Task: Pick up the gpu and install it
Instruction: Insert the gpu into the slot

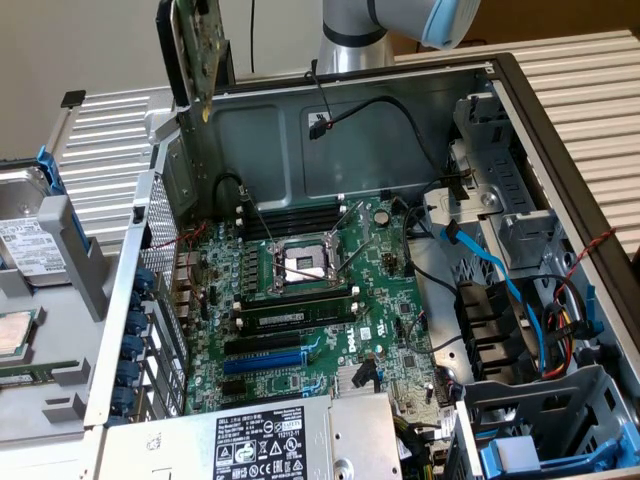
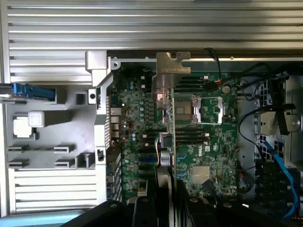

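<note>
The gpu (image 1: pixel 200 50) hangs on edge high above the open computer case's back left corner, green board facing the exterior view's right and black shroud to the left. In the wrist view the gpu (image 2: pixel 165 113) shows edge-on, its silver end bracket (image 2: pixel 173 64) at the far end. My gripper (image 2: pixel 163 191) is shut on the card's near end, with black fingers (image 2: pixel 142 208) on either side of it. Far below lies the large green motherboard (image 1: pixel 390 290), with a blue expansion slot (image 1: pixel 265 358) near its front left.
The case walls (image 1: pixel 300 130) ring the motherboard (image 2: pixel 222 142). A power supply (image 1: pixel 260 440) sits at the front, and a drive cage (image 1: pixel 520 230) with blue cables (image 1: pixel 500 270) is on the exterior view's right. A hard drive (image 1: pixel 30 240) and grey holder (image 1: pixel 60 300) lie left of the case.
</note>
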`<state>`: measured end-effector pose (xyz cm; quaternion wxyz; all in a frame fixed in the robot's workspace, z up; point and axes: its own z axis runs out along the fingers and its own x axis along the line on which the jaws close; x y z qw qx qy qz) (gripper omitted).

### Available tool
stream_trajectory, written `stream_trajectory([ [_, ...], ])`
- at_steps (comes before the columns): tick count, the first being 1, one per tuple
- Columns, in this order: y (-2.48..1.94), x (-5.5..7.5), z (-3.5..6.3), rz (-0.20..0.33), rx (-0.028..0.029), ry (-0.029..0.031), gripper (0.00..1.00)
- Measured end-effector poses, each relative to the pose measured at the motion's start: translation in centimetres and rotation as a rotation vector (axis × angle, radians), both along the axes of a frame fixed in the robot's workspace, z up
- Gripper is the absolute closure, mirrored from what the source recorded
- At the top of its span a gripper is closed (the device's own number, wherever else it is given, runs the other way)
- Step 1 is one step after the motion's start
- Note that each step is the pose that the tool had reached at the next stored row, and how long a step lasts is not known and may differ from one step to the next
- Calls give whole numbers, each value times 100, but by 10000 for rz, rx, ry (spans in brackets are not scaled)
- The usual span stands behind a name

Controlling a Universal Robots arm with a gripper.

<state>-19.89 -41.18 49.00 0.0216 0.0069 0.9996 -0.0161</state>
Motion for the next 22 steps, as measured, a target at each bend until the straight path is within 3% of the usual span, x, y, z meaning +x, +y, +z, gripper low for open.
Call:
stream_trajectory([
  [22,0,28,-10,3887,0,0,73],
])
